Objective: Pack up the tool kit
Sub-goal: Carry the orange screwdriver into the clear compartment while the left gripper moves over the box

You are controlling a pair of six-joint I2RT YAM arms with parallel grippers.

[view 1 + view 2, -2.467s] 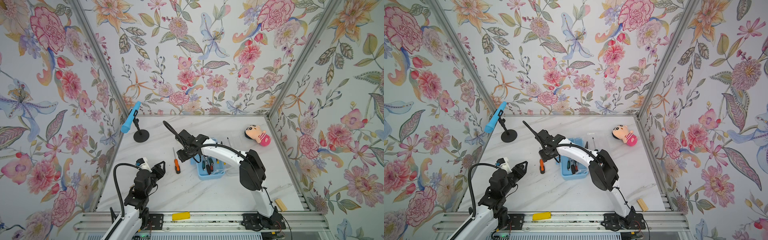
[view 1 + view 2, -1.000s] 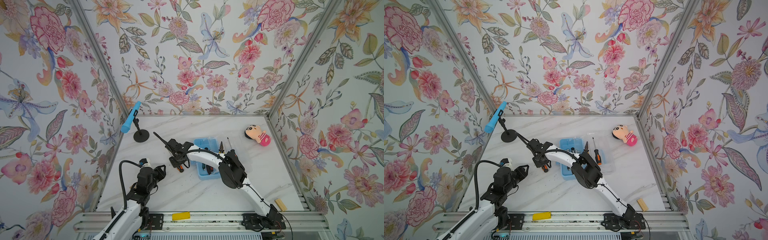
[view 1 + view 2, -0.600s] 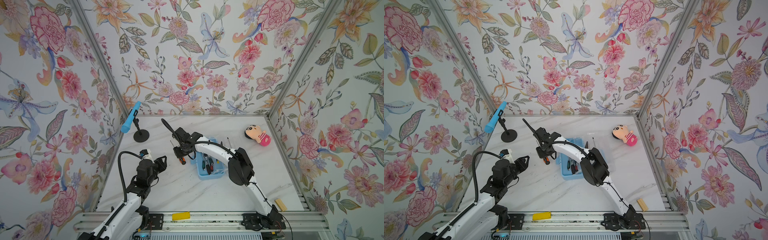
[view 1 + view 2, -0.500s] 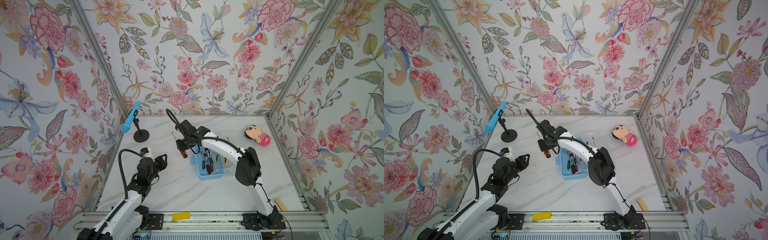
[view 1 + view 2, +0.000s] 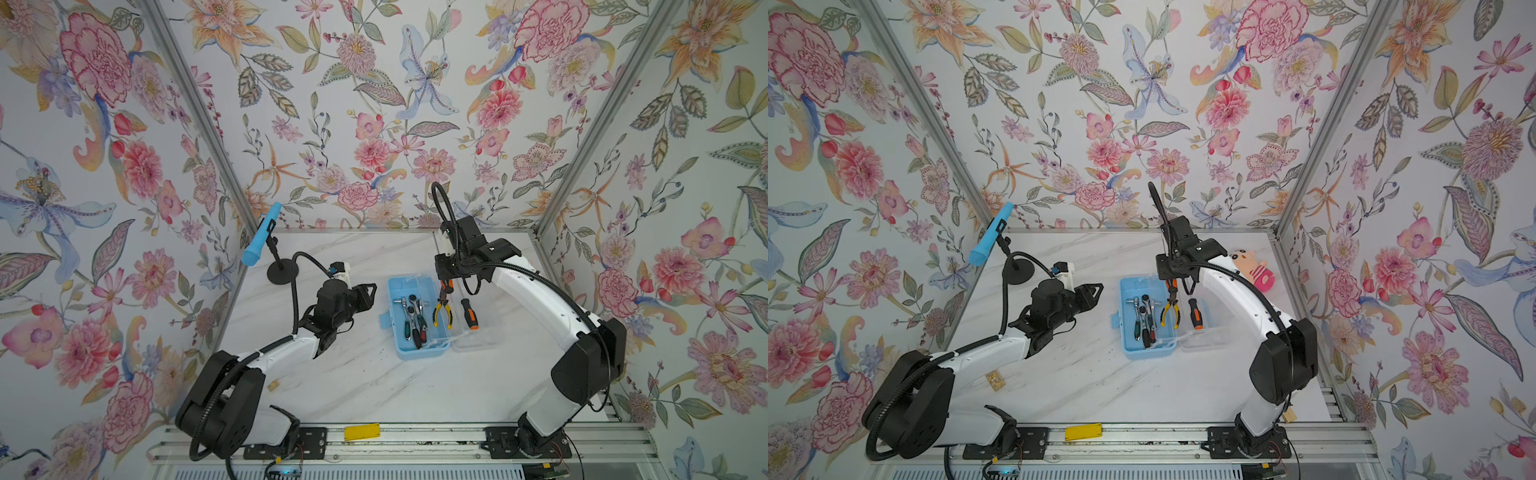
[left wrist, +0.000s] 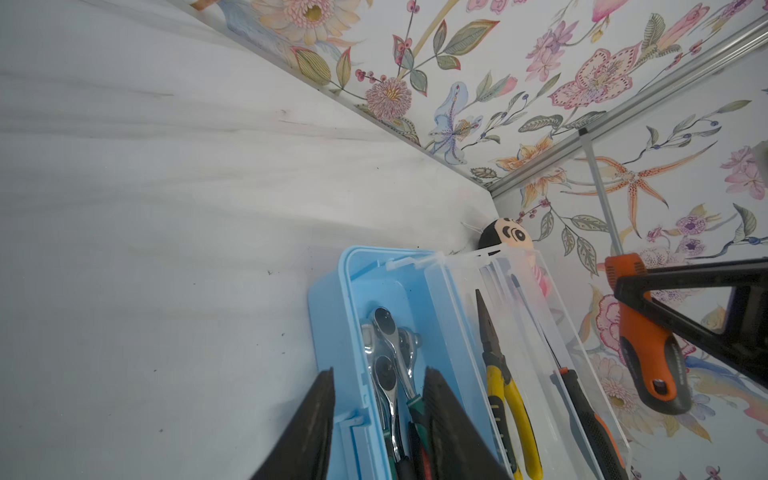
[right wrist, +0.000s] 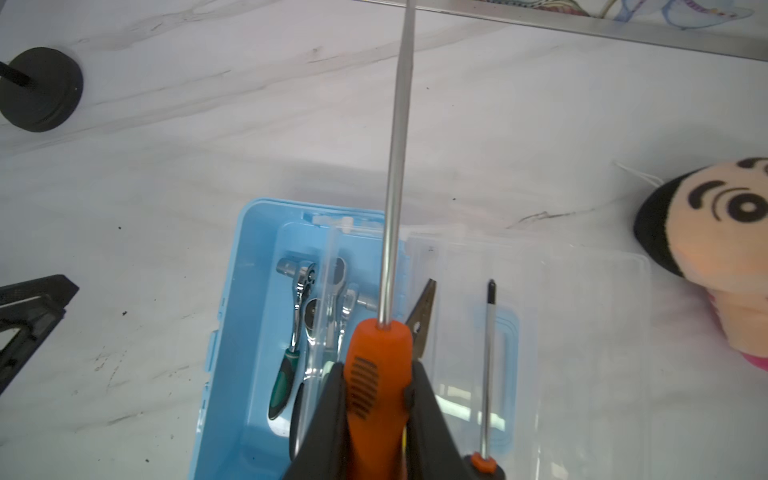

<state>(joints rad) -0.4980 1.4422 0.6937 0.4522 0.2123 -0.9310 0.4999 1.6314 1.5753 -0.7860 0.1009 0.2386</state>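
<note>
**A:** Floral wallpaper on 3 sides and a white marbled surface (image 5: 365,386) underneath. Where's the tool kit?

**B:** Mid-surface. The blue box (image 5: 419,353) lies open, with its clear lid (image 5: 478,338) folded flat on the side toward the right arm. Chrome ratchets (image 5: 412,309) lie inside.

**A:** And the fingers?

**B:** The right fingers (image 7: 328,419) are clamped on the handle of a long screwdriver (image 7: 380,365). It's raised over the hinge side of the box, shaft aimed at the back wall. The left fingers (image 6: 449,436) stand partly apart with nothing between them, near the box's outer wall and not touching it.

**A:** What could go wrong?

**B:** That shaft looks long against the box. Lowered askew, it may ride up on an end wall or on the ratchets and sit proud, and then the lid won't shut. Also, the pliers (image 6: 505,390) and a slim screwdriver (image 5: 469,316) appear to rest on the lid. Swing it before they're moved and they'd spill.

**A:** Do the views differ?

**B:** Yes. In both top views the pliers seem to sit within the box edge. The right wrist view puts their nose past the hinge, over the lid. The plush doll (image 5: 1252,269) shows beyond the right arm in a top view, while the left wrist view catches only its head above the lid.
</note>
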